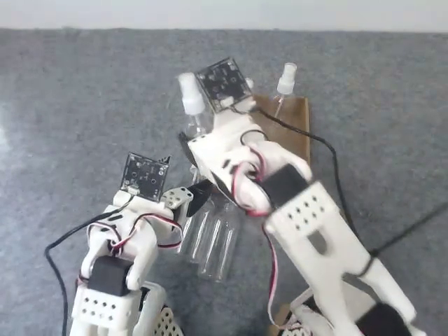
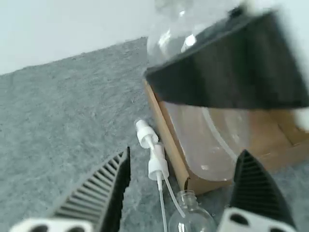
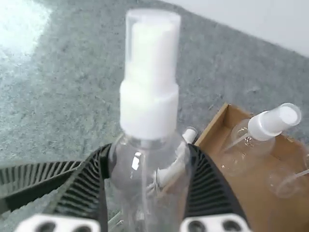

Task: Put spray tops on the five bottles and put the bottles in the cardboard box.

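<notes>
The cardboard box (image 1: 297,124), far right, holds two capped bottles (image 1: 284,85) so far. Your right gripper (image 3: 147,164) pinches a third capped bottle (image 3: 148,111) upright just left of it. Your left gripper (image 2: 186,152) hangs spread near the uncapped bottles (image 1: 210,239) and loose spray tops (image 2: 153,151), work yet to do.

Clear plastic bottles with white spray tops fitted (image 1: 190,98): three
Clear uncapped bottles lying flat (image 1: 213,241): two, apparently
Loose white spray tops (image 2: 145,135): two
Brown cardboard box (image 1: 294,115): one
</notes>
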### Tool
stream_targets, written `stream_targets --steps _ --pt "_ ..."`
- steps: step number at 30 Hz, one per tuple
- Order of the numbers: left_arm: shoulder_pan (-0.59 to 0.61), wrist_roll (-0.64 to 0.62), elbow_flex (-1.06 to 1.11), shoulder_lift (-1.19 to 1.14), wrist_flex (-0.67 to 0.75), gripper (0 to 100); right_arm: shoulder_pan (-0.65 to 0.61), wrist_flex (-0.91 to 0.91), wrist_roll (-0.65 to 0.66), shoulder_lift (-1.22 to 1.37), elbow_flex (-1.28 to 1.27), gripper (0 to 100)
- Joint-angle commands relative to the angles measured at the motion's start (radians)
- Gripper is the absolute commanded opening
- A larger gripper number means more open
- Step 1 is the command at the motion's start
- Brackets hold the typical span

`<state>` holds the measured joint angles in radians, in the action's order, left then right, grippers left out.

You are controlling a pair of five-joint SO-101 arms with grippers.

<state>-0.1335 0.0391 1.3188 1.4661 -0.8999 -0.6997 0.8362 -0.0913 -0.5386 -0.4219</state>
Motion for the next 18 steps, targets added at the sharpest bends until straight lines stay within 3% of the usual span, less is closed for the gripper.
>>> stream_targets --steps 1,7,11,18 --pt "0.008 0.006 -0.012 -0.031 0.028 32 -0.004 0.005 -0.008 -0.117 -0.032 0.6" --pt "0.009 0.006 -0.013 -0.028 0.028 32 0.013 -0.001 0.043 -0.142 -0.083 0.6" --pt "0.054 0.006 -0.015 -0.026 0.026 31 0.137 -0.145 0.048 -0.128 -0.103 0.6" --pt "0.229 0.003 -0.018 -0.026 0.084 5 0.243 -0.447 0.051 0.074 -0.196 0.6"
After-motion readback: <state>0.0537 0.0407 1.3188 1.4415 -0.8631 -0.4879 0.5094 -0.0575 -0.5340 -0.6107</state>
